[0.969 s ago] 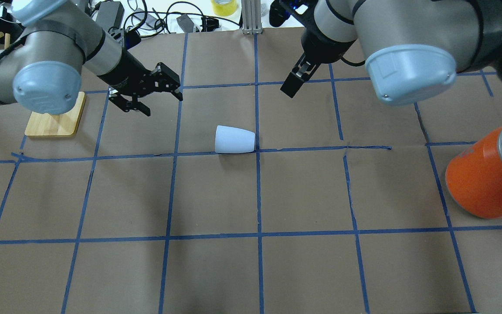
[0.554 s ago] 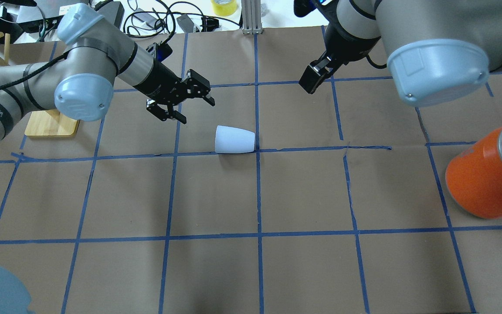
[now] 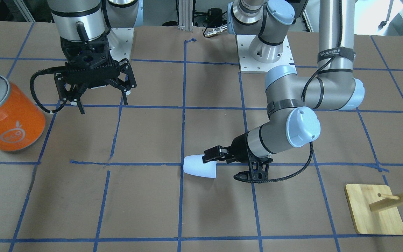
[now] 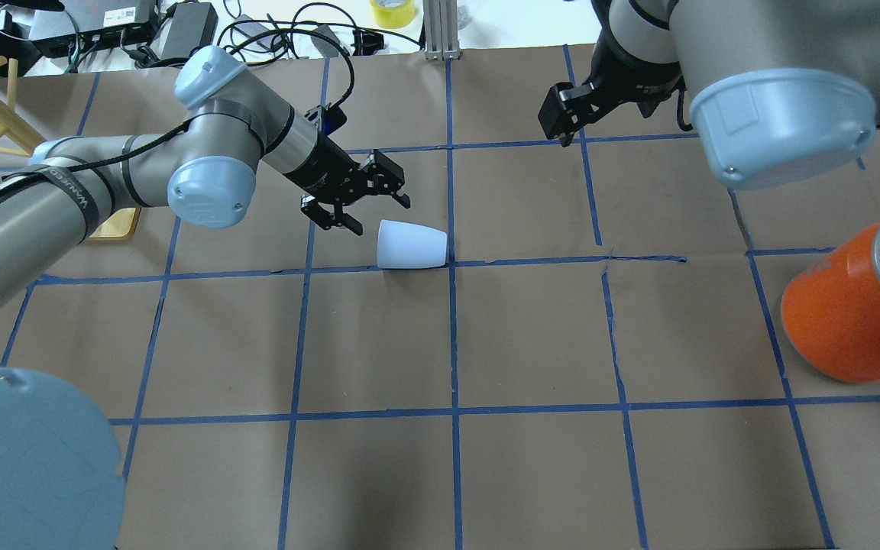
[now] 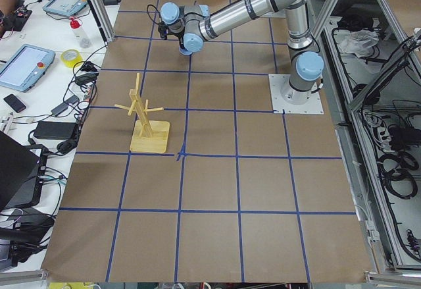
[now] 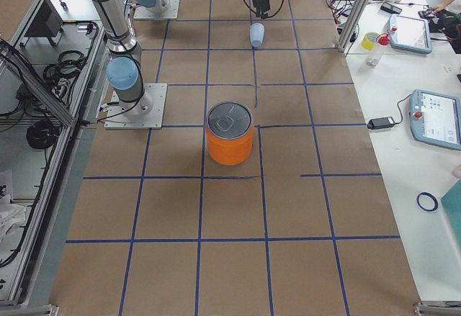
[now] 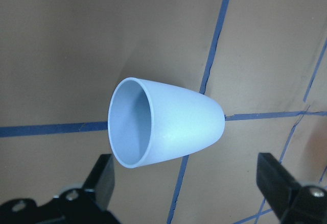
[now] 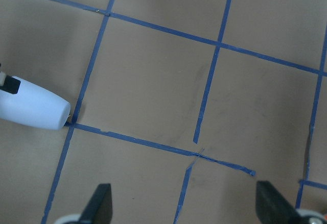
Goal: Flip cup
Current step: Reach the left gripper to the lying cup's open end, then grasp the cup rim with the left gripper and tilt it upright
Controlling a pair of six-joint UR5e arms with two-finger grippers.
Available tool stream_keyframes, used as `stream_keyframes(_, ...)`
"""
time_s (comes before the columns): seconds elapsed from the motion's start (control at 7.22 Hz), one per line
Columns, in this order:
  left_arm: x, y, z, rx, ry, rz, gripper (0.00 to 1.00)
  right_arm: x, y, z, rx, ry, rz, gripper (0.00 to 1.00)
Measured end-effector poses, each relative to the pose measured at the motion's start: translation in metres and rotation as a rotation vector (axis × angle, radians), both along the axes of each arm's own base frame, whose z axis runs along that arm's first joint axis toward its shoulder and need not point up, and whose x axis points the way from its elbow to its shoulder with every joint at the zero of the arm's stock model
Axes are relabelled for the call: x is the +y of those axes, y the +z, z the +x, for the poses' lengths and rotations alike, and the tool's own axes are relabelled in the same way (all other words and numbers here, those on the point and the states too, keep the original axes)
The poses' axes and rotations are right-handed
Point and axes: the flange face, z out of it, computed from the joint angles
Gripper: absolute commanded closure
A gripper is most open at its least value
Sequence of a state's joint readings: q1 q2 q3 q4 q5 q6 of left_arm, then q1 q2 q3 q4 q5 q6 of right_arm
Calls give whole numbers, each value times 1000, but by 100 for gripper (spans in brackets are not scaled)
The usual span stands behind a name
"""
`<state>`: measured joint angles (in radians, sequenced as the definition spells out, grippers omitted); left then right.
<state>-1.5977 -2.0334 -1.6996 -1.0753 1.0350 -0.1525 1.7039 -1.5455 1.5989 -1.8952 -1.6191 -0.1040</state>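
Observation:
The cup (image 4: pixel 412 245) is pale blue-white and lies on its side at the table's middle. Its wide rim faces my left gripper and its narrow base touches a blue tape crossing. It also shows in the front view (image 3: pixel 199 167), the right side view (image 6: pixel 256 34) and both wrist views (image 7: pixel 168 127) (image 8: pixel 33 109). My left gripper (image 4: pixel 379 215) is open and empty, raised above the cup's rim and not touching it. Its fingers (image 7: pixel 102 178) are still above the cup's mouth. My right gripper (image 3: pixel 101 105) is open and empty, hovering apart from the cup toward the table's right.
A large orange can (image 4: pixel 845 321) with a silver lid stands at the right side of the table (image 4: pixel 532 344). A wooden peg stand (image 3: pixel 374 210) on a square base sits at the left side. Cables and devices lie beyond the far edge.
My left gripper has swung right and down toward the cup, ending above its rim, still open. My right gripper has drifted slightly right and farther away. The cup has not moved.

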Motion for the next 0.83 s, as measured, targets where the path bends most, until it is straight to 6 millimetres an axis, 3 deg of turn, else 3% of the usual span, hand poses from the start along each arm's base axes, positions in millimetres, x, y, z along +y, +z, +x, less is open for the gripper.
stream_keyframes(0.14,-1,-13,-4,1,-7,10,3,-2,6,-16,-12,-63,-9,0)
stream_keyframes(0.42,-3,-29,-7,14,-10,30,47,0,17,-48,-17,-133,-11,0)
stream_keyframes(0.55,-3,-32,-9,33,-8,37,78,2,19,-54,-19,-145,-4,0)
stream_keyframes(0.69,-4,-32,-11,50,-5,37,100,2,19,-56,-20,-151,-2,0)
stream_keyframes(0.83,-6,-29,-13,72,3,35,100,2,19,-57,-27,-154,0,0)
